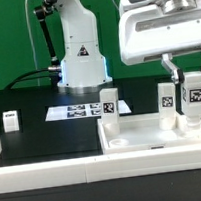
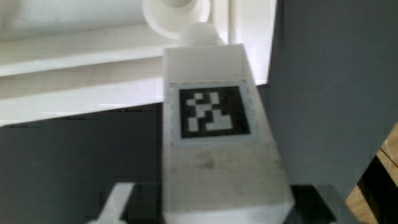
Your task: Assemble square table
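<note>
Two small white tagged plastic block legs stand on the white square plastic slab point(image 1: 143, 141).

Exterior view: gripper point(image 1: 190, 81) clamped on the held leg point(image 1: 195, 101). Neighbour leg point(image 1: 167, 98) just beside it, far leg point(image 1: 109, 101) beyond. Loose leg point(image 1: 10, 120) well apart.

Wrist view: fingers point(image 2: 121, 205) flank the held leg point(image 2: 214, 120).

Judged: third leg being seated, one left.

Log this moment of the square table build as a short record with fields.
gripper: gripper shut on the held leg, upright, at the tabletop's edge on the exterior view's right
tabletop: square tabletop lying flat on the black surface
standing legs: first standing leg and second standing leg, upright on the tabletop
loose leg: loose leg on the black surface, far off at the exterior view's left
marker board: marker board flat, behind the tabletop
</note>
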`<state>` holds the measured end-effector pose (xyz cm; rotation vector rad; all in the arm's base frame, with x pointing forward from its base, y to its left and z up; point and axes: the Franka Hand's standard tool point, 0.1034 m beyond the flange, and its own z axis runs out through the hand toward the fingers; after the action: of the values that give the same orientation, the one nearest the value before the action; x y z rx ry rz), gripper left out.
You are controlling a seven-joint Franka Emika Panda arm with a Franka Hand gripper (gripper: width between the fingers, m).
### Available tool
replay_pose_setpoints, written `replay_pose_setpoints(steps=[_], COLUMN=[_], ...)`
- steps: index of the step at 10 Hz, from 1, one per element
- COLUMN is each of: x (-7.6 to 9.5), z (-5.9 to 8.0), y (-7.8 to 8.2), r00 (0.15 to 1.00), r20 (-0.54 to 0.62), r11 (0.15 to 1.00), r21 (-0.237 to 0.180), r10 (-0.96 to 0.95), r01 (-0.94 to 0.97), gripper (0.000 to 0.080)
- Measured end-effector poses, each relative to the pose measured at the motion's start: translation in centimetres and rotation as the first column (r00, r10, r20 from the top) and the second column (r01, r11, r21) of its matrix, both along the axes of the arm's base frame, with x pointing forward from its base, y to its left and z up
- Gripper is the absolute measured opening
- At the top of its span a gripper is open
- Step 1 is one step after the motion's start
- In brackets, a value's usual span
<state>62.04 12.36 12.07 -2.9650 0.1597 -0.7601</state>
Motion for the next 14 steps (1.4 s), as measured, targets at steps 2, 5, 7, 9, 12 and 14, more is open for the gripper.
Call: replay_pose_setpoints(steps=[2,5,7,9,12,14], x=[-0.3,-0.3,-0.3,-0.2,-0.3,-0.2], z=[-0.8,-0.9,-0.9,-1.0,-1.2,-1.2], y=[0.1,-0.4,-0.8,-1.2,-0.8,-0.6], r00=[1.0,1.0,1.0,1.0,1.0,0.999], r20=[-0.011,-0.013,-0.013,-0.015,-0.013,-0.004], r11=[1.0,1.0,1.0,0.999,0.999,0.999], r21=[-0.006,-0.016,-0.023,-0.029,-0.03,-0.031], r10=[0.005,0.014,0.02,0.023,0.029,0.033], r01=[-0.005,-0.014,-0.02,-0.024,-0.029,-0.033], gripper=[0.0291,0.0291,0.0291,0.0291,0.0291,0.0291])
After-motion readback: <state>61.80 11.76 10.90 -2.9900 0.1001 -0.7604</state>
